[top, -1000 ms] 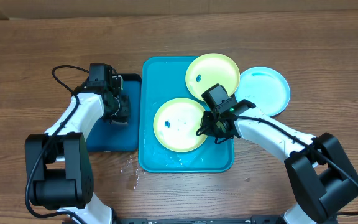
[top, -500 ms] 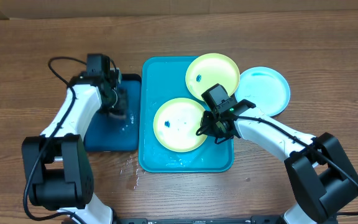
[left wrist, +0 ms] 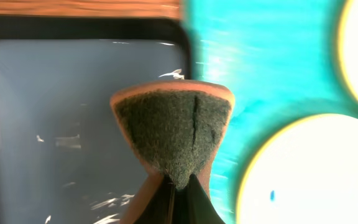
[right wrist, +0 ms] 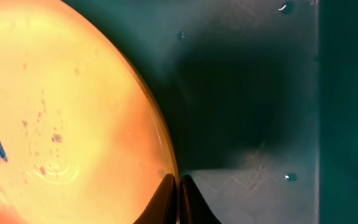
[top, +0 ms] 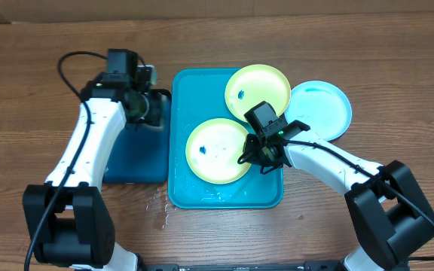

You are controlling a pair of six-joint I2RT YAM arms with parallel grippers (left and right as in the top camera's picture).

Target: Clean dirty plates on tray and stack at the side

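Note:
The turquoise tray point(top: 194, 90) holds two pale yellow-green plates. The front plate point(top: 217, 150) has small blue smears; my right gripper point(top: 256, 155) is shut on its right rim, seen in the right wrist view point(right wrist: 178, 185) with the plate point(right wrist: 61, 106) to the left. The back plate point(top: 258, 90) has a blue smear and overlaps the tray's far rim. A light blue plate point(top: 321, 109) lies on the table right of the tray. My left gripper point(top: 145, 107) is shut on a green scrub sponge point(left wrist: 173, 134), held above the seam between the two trays.
A smaller dark-blue, black-rimmed tray point(top: 134, 158) lies left of the turquoise one, wet inside point(left wrist: 55, 124). Water drops lie on the wooden table point(top: 160, 202) at the tray's front left corner. A cable loops from the left arm.
My left arm has lifted the sponge off the dark-blue tray and swung it back and right toward the turquoise tray. The right arm and the plates have not moved.

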